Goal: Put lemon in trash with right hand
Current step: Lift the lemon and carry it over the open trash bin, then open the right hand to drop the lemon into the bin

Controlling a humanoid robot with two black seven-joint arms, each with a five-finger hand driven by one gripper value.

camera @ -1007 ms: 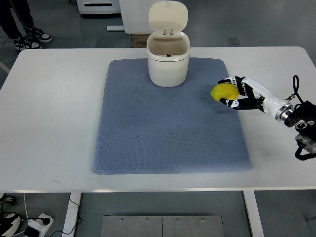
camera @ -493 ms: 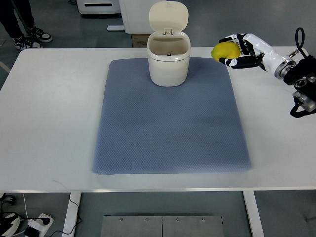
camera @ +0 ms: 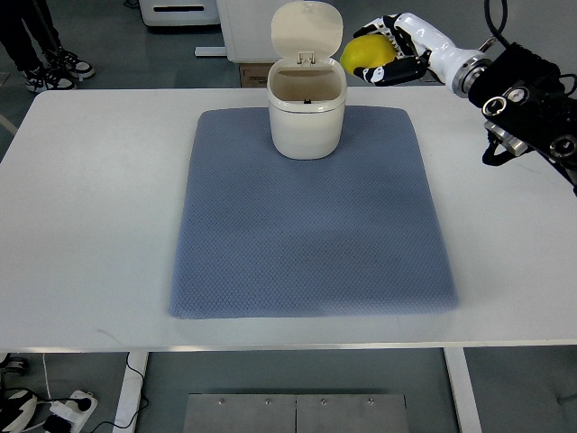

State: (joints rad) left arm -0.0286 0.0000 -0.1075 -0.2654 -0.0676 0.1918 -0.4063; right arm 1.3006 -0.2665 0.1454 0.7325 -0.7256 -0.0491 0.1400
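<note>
right robot hand raised, fingers wrapping lemon, beside trash bin

Pretty even, bright overhead light, no harsh spots. The white table is close to blown out but keeps its edges. Shadows are soft: a faint one on the mat around the bin, a darker band under the table's near edge. Focus is sharp enough to show the mat's weave. The right hand looks slightly soft. Table edges bow a little.
</note>
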